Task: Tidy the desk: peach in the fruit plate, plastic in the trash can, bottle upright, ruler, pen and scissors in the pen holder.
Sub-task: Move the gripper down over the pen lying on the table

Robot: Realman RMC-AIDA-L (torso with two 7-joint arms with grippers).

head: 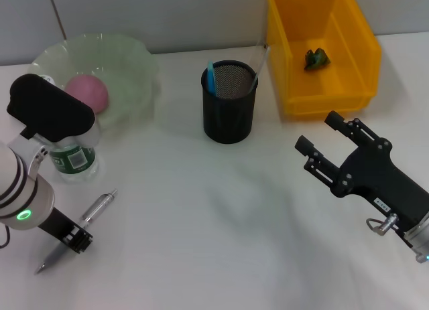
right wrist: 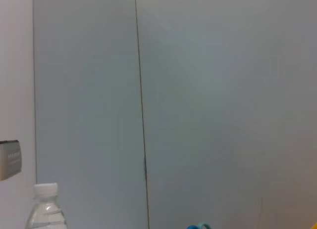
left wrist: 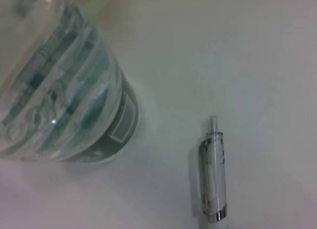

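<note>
A silver pen (head: 94,211) lies on the white table at the front left; it also shows in the left wrist view (left wrist: 214,174). My left gripper (head: 70,238) is down on the pen's lower half. A clear bottle (head: 74,157) with a green label stands upright just behind it, close in the left wrist view (left wrist: 64,105). A pink peach (head: 87,92) lies in the pale green fruit plate (head: 137,62). The black mesh pen holder (head: 230,102) holds blue-handled scissors (head: 210,77) and a clear ruler (head: 258,65). Green crumpled plastic (head: 316,57) lies in the yellow bin (head: 295,62). My right gripper (head: 318,130) is open and empty at the right.
The bottle's white cap (right wrist: 46,190) shows in the right wrist view against a grey wall. The yellow bin stands at the back right, close to the pen holder. White tabletop lies between the two arms.
</note>
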